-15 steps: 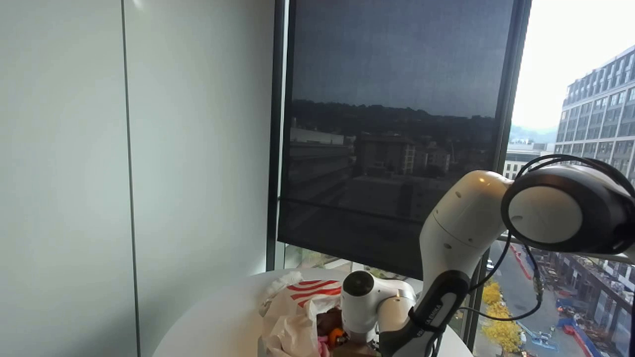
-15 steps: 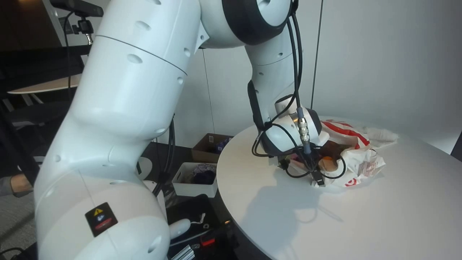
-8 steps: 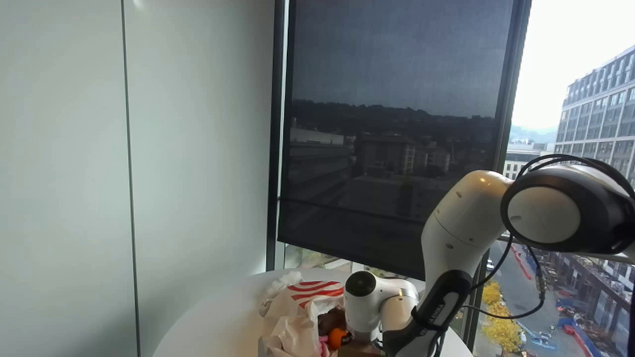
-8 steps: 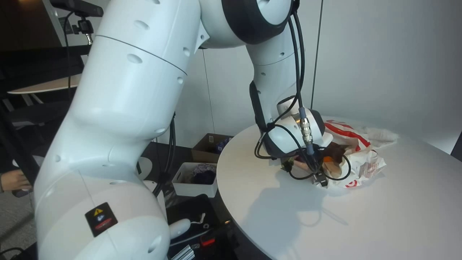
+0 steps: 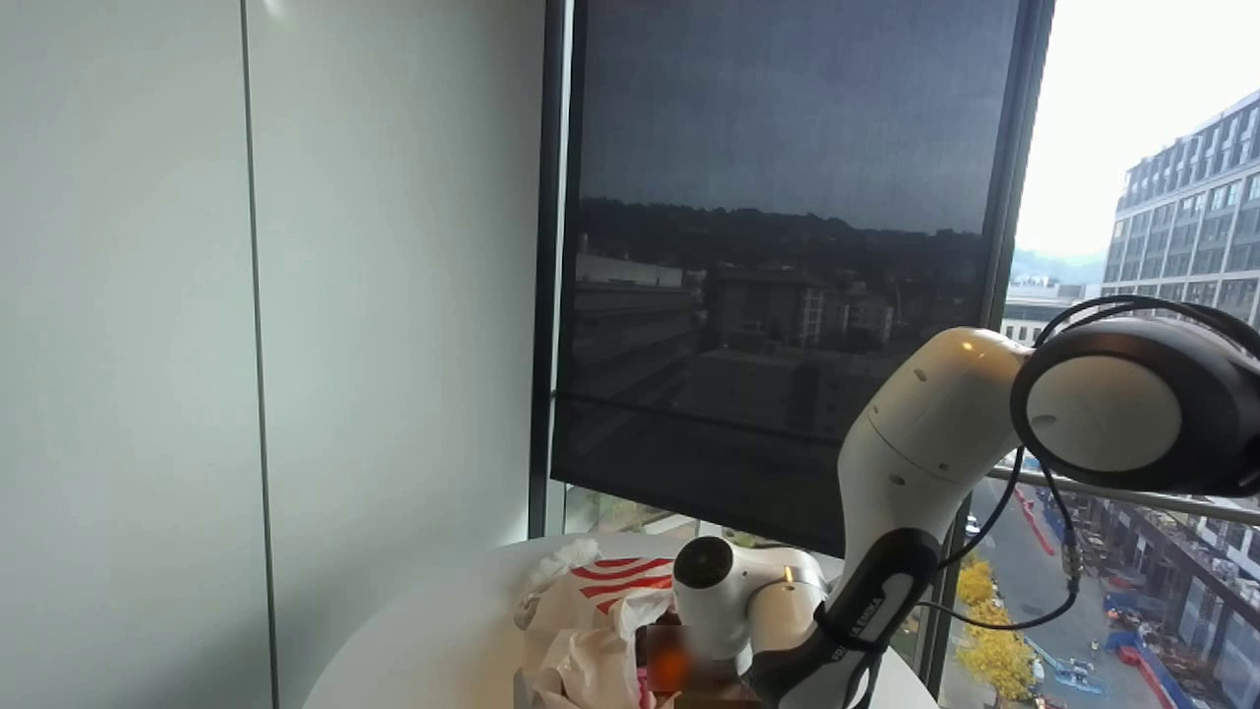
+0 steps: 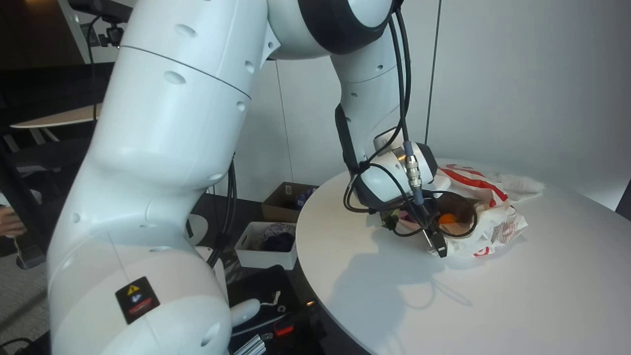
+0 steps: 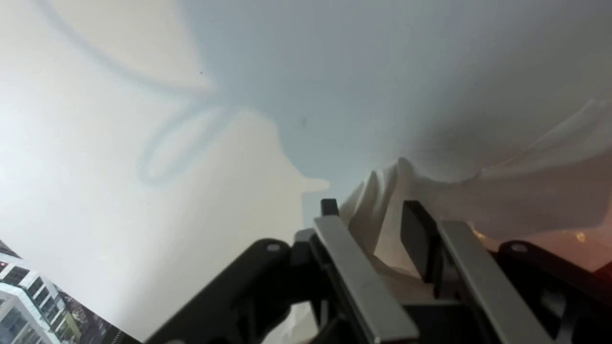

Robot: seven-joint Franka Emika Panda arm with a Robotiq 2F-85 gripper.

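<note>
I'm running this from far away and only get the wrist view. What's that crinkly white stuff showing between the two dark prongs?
Observer: A plastic bag, and in an exterior view red stripes show on it.
Visitor: Ooh, anything inside?
Observer: An orange thing shows at its open mouth; I can't tell what it is.
Visitor: And what is it all sitting on?
Observer: A white table, whose edge curves in both exterior views.

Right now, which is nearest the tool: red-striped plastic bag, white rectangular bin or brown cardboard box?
The red-striped bag on the round white table, tool at its edge; the rectangular bin and cardboard box are on the floor.
</note>
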